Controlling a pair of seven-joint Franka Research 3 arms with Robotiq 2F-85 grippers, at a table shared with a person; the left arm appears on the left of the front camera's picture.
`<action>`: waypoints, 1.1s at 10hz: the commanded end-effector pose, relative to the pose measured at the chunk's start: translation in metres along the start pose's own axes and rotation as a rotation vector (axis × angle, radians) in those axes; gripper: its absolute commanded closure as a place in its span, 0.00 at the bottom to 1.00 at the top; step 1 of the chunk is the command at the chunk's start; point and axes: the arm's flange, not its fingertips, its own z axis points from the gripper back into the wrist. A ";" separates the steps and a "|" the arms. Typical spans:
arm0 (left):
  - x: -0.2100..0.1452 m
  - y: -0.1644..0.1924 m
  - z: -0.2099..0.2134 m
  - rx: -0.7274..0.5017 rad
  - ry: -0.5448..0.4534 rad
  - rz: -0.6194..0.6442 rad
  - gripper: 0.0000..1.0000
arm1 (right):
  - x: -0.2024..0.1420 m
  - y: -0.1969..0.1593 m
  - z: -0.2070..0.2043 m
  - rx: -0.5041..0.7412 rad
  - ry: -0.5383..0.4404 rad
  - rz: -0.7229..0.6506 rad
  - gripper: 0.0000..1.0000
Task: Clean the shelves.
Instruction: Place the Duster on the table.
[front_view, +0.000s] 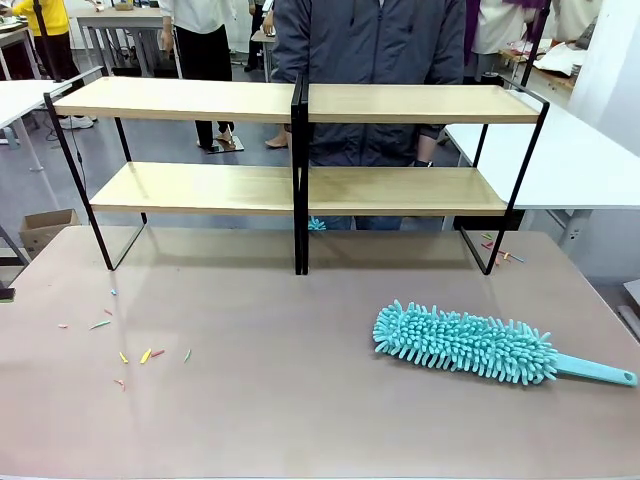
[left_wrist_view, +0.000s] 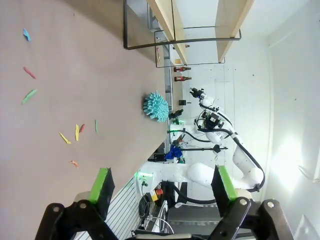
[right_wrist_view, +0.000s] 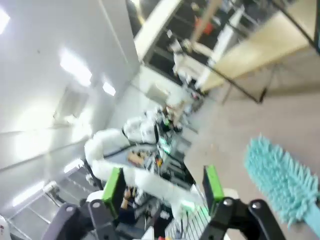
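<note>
The shelves (front_view: 300, 190) stand at the back of the beige-pink tabletop, two light-wood tiers in a black frame, both boards bare. A teal fluffy duster (front_view: 465, 345) lies flat on the tabletop at the front right, handle pointing right. My left gripper (left_wrist_view: 162, 185) is open above the table, nothing between its green pads; far ahead of it the duster (left_wrist_view: 156, 106) shows end-on, with the shelves (left_wrist_view: 200, 25) beyond. My right gripper (right_wrist_view: 163, 184) is open and holds nothing in a blurred view; the duster (right_wrist_view: 282, 180) lies off to its right, apart from the fingers, and the shelves (right_wrist_view: 250, 55) are farther off.
Small coloured scraps (front_view: 140, 355) litter the tabletop at the front left, and a few more (front_view: 500, 250) lie by the rack's right leg. A person in a dark jacket (front_view: 370, 60) stands behind the shelves. White tables (front_view: 570, 160) flank the left and right sides.
</note>
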 end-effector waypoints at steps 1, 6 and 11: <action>-0.002 0.000 0.000 -0.023 -0.005 -0.023 0.00 | -0.078 0.008 -0.080 -0.024 0.009 -0.029 0.00; -0.002 0.000 0.000 -0.023 -0.005 -0.023 0.00 | 0.007 -0.045 -0.066 -0.148 0.185 -0.058 0.00; -0.002 0.000 0.000 -0.023 -0.005 -0.023 0.00 | 0.007 -0.045 -0.066 -0.148 0.185 -0.058 0.00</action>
